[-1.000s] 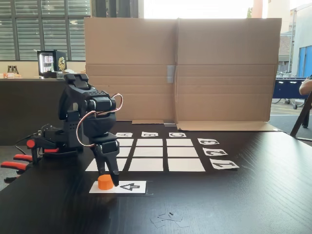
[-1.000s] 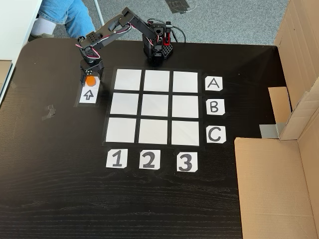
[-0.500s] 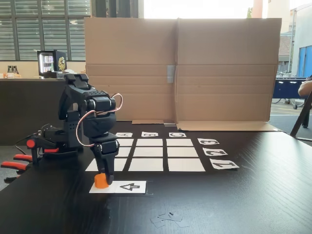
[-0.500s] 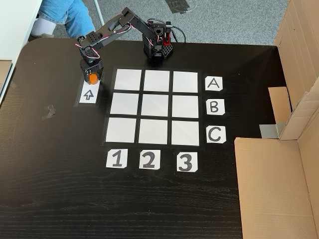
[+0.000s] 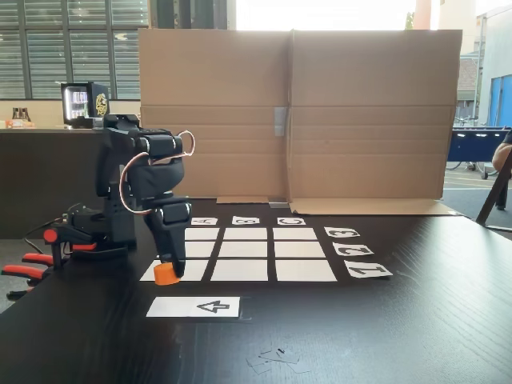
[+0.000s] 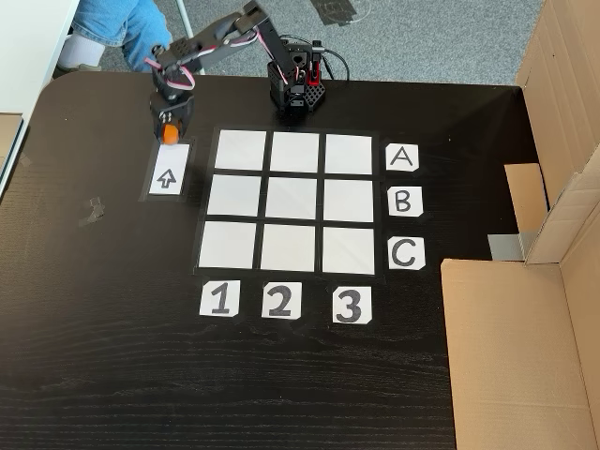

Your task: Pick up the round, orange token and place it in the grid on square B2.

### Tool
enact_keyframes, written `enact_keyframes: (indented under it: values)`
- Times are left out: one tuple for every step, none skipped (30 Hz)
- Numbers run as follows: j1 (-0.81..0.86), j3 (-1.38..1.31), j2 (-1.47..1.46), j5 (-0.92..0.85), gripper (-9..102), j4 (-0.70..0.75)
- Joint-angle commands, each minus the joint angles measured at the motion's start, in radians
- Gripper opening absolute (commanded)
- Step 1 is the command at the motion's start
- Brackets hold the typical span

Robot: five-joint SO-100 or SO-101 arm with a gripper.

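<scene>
The orange token hangs in the air above the table, held between the tips of my black gripper, which is shut on it. It is lifted over the far end of the white arrow strip, left of the grid in the top-down fixed view. The grid is a 3x3 array of white paper cells with dark gaps. Square B2, its centre cell, is bare.
Letter cards A, B, C and number cards 1, 2, 3 edge the grid. A cardboard wall stands behind the table. Orange-handled clamps hold the arm base at the left. A person's legs are beyond the table.
The gripper closed on the token on the arrow strip and has lifted it up off the strip, with the arm raised and drawn back towards its base.
</scene>
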Motion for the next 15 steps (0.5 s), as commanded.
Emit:
enact_keyframes:
  values:
    - [-0.028, 0.046, 0.167, -0.066, 0, -0.011]
    - [-0.040, 0.066, 0.201, -0.087, 0, -0.011]
    - [-0.051, 0.080, 0.233, -0.100, 0, -0.011]
    - [-0.061, 0.091, 0.262, -0.109, 0, -0.009]
    - [-0.072, 0.097, 0.290, -0.112, 0, -0.003]
    - [-0.081, 0.100, 0.314, -0.114, 0, 0.003]
    - [-0.092, 0.104, 0.339, -0.115, 0, 0.009]
    - [-0.104, 0.109, 0.364, -0.118, 0, 0.015]
    - [-0.115, 0.117, 0.390, -0.121, 0, 0.018]
    - [-0.127, 0.127, 0.419, -0.126, 0, 0.018]
    - [-0.138, 0.143, 0.449, -0.130, 0, 0.018]
    - [-0.150, 0.160, 0.480, -0.135, 0, 0.018]
    - [-0.163, 0.179, 0.509, -0.143, 0, 0.018]
    - [-0.181, 0.201, 0.538, -0.155, 0, 0.018]
    - [-0.198, 0.218, 0.566, -0.164, 0, 0.020]
